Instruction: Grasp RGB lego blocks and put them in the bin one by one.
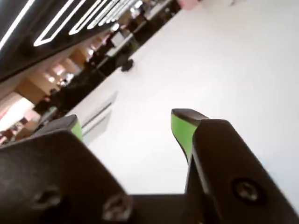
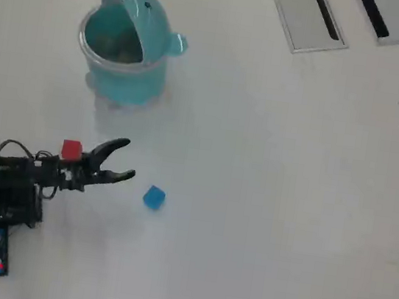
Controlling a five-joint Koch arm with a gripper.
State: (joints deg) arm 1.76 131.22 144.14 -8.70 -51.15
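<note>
Both blocks lay on desk (image 2: 270, 174) near left edge: red (image 2: 71, 149), blue (image 2: 153, 197). Bin (image 2: 124, 79) apparently empty. Pincer (image 2: 128, 160) spread, holding nothing. All placing left.

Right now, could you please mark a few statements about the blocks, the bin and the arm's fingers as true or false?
1. The fingers are spread apart with nothing between them. True.
2. The blue block is inside the bin. False: it lies on the table.
3. The red block sits beside the arm in the overhead view. True.
4. The bin lies tipped on its side. False: it stands upright.
</note>
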